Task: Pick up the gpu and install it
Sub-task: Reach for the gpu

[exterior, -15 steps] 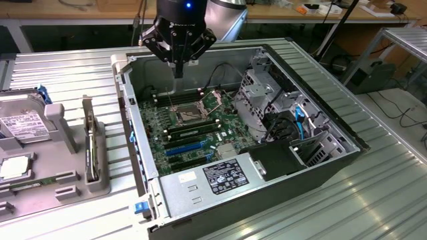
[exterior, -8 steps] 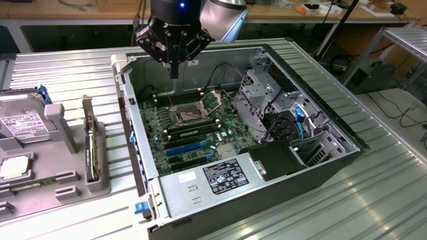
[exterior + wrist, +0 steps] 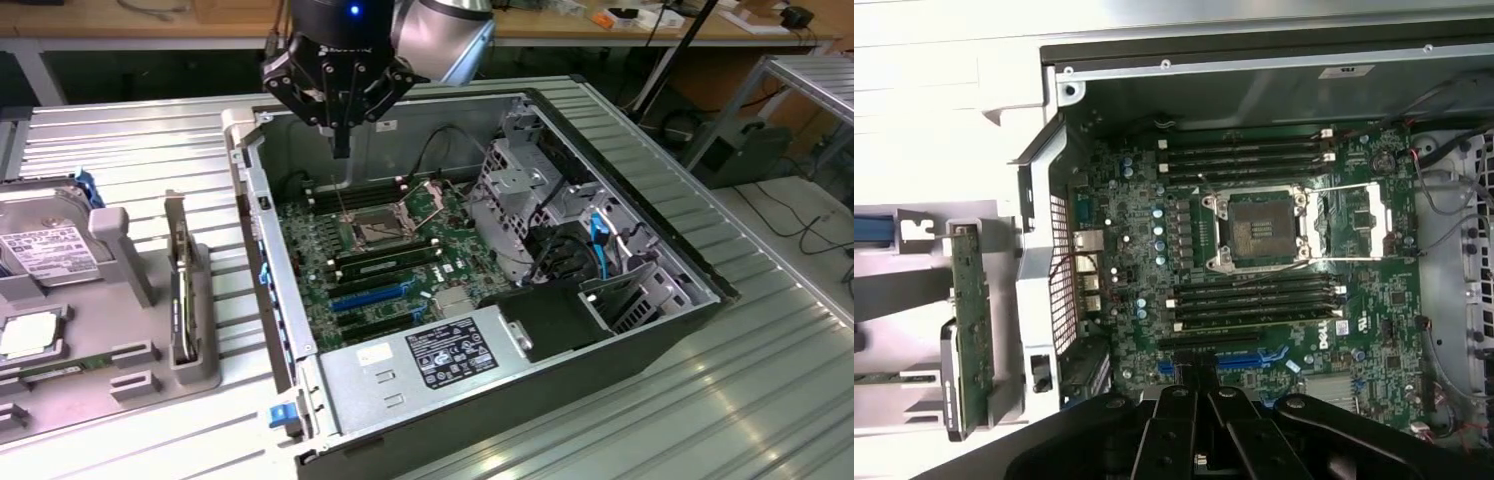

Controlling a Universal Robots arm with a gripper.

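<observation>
At the exterior view's left, a grey hard drive (image 3: 40, 245) with a white label sits in a grey moulded holder (image 3: 127, 262) on the ribbed metal worktop (image 3: 120, 140). Just to its right in the same holder, the gpu (image 3: 180, 290) stands on its long edge in a slot, its pale metal bracket strip rising at the far end. In the wrist view it (image 3: 972, 325) shows edge-on as a thin green board, outside the side wall of the computer case (image 3: 287, 300). The case lies open on the worktop. Inside it is the green motherboard (image 3: 314, 270) with an uncovered processor socket (image 3: 378, 228), black memory slots on either side of it, and blue slots (image 3: 374, 295) nearer the camera. The hand (image 3: 342, 150) hangs from the arm (image 3: 441, 35) over the far part of the motherboard, well apart from the gpu. Its fingers are pressed together with nothing between them. In the wrist view they (image 3: 1199, 405) point down at the board near the blue slots. Further right, a power supply (image 3: 447, 355) with a black label lies along the near wall. A grey metal drive cage (image 3: 514, 185) stands against the wall on the exterior view's right.
</observation>
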